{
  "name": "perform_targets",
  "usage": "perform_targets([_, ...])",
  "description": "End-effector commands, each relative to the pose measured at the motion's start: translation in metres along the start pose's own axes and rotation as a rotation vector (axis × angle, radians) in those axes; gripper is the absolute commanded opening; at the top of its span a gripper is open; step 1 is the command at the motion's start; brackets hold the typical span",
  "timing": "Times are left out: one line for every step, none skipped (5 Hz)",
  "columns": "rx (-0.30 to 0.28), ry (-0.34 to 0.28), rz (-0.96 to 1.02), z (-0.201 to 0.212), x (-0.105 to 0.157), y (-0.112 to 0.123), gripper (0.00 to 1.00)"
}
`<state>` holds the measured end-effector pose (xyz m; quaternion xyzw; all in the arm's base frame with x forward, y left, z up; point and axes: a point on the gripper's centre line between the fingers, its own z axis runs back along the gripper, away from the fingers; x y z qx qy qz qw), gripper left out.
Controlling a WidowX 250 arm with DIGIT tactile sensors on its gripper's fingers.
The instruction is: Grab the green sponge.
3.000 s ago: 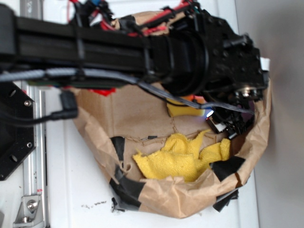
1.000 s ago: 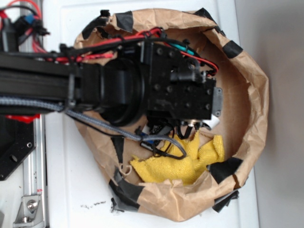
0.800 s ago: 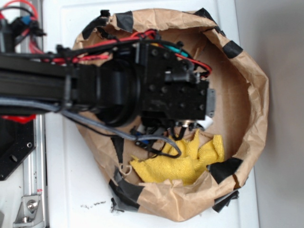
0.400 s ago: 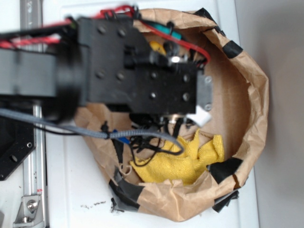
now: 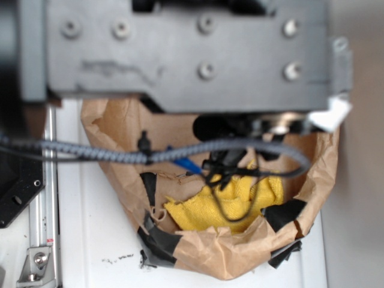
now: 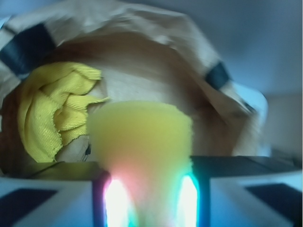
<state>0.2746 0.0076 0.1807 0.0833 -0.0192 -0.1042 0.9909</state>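
The robot arm [image 5: 180, 54] fills the upper half of the exterior view, a blurred grey-black block close to the camera, which suggests it is raised well above the work area; its cables [image 5: 156, 155] hang loose beneath it. Below sits the brown paper bag [image 5: 210, 255], its rim rolled down and patched with black tape [image 5: 159, 237], apparently so the walls stand open as a shallow bin the arm can reach into. Inside, against the near wall, lies the yellow terry cloth [image 5: 198, 213], crumpled and loose; the wrist view shows it [image 6: 47, 109] off to the left of the grasp, not touched by the tool. The gripper [image 6: 149, 198] is closed on the green sponge [image 6: 142, 142], which looks pale yellow here: the smooth foam block stands between the two lit fingers [image 6: 111, 198] and bulges above them, pinched at its lower end. With the bag's floor seen behind and around the sponge, it seems lifted clear, so the grab looks essentially done.
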Motion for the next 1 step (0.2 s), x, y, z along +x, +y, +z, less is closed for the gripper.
perform_targets([0.024,-0.009,0.053,0.0128,-0.0235,-0.0003,0.00])
